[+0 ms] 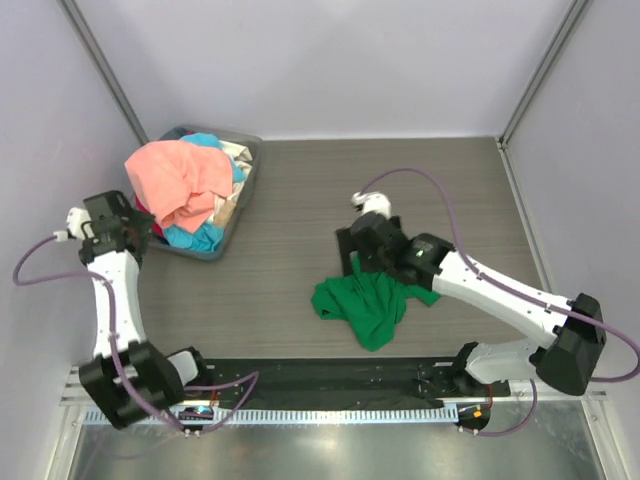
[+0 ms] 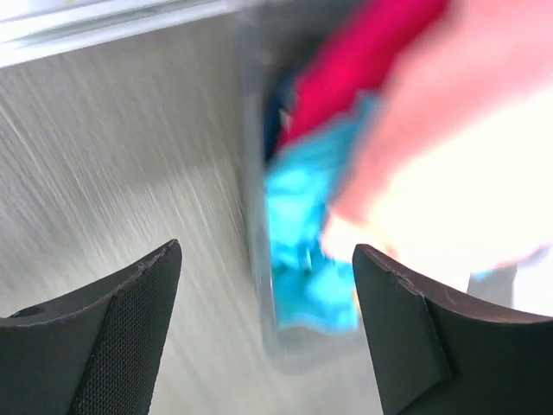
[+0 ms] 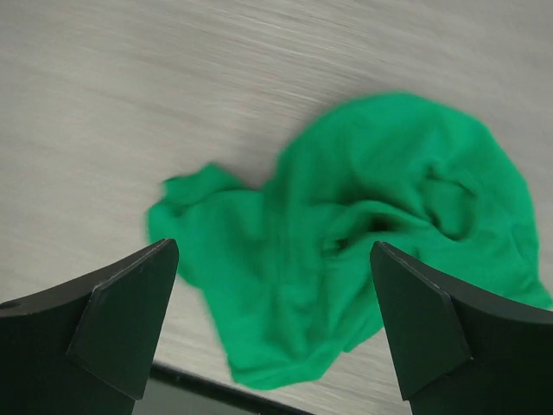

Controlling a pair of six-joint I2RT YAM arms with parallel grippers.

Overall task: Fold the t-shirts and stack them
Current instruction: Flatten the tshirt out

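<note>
Right wrist | right end effector (image 3: 274, 249) spread apart, empty | green t-shirt (image 3: 389, 190) crumpled just beneath

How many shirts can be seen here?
5: green shirt crumpled on the table; salmon-pink shirt, light blue shirt, cream shirt and red shirt heaped in the grey bin. More may be buried.

Even bright overhead light, top view sharp; both wrist views motion-blurred, left overexposed w/ glare.
</note>
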